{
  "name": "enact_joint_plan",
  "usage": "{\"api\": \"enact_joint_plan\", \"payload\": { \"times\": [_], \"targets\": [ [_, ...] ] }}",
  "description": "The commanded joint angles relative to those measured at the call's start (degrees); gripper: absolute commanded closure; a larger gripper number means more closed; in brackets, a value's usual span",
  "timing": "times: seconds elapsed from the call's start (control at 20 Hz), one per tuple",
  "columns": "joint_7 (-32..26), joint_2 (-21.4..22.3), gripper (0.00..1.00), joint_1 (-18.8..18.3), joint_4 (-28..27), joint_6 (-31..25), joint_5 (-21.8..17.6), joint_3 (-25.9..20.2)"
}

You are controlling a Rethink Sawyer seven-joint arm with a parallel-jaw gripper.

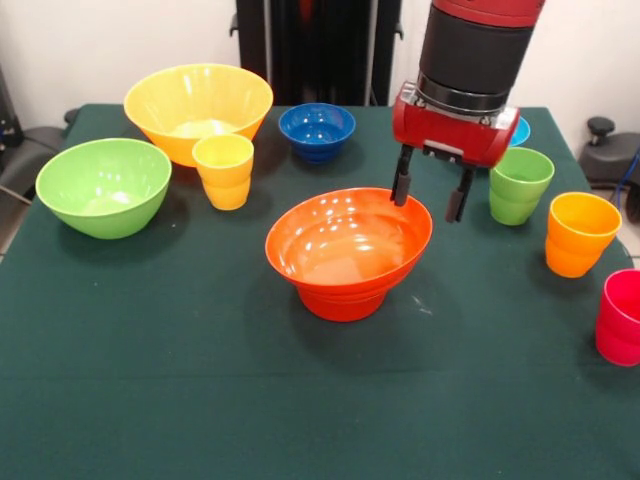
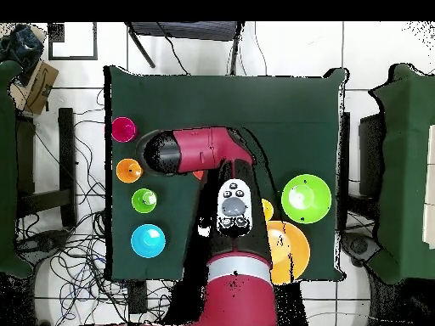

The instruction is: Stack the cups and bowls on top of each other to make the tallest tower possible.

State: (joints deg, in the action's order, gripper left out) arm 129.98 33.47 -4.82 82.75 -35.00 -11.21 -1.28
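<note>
The tower (image 1: 348, 250) is a wide orange bowl nested on a smaller orange bowl at the table's middle. My gripper (image 1: 432, 195) is open and empty, hanging just above the bowl's right rim, between it and the green cup (image 1: 519, 185). The orange-yellow cup (image 1: 580, 233) and the pink-red cup (image 1: 622, 315) stand to the right. The yellow cup (image 1: 224, 170) stands left, in front of the large yellow bowl (image 1: 198, 108). The green bowl (image 1: 103, 185) is far left and the dark blue bowl (image 1: 317, 130) is at the back. The light blue bowl (image 1: 520, 130) is mostly hidden behind the gripper.
In the overhead view the arm (image 2: 204, 153) covers the tower. The pink-red cup (image 2: 123, 130), orange-yellow cup (image 2: 128, 171), green cup (image 2: 144, 201) and light blue bowl (image 2: 147, 241) line the left edge there. The green bowl (image 2: 306, 198) and yellow bowl (image 2: 287, 250) lie right.
</note>
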Motion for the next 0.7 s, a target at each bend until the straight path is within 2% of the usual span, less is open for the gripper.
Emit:
{"api": "enact_joint_plan", "payload": {
  "times": [0.05, 0.7],
  "targets": [
    [-14.77, 0.62, 0.0, -3.56, 7.75, -0.85, -4.44, -11.03],
    [-15.09, 2.06, 0.0, -7.68, 9.65, -1.48, -8.02, -15.1]
  ]
}}
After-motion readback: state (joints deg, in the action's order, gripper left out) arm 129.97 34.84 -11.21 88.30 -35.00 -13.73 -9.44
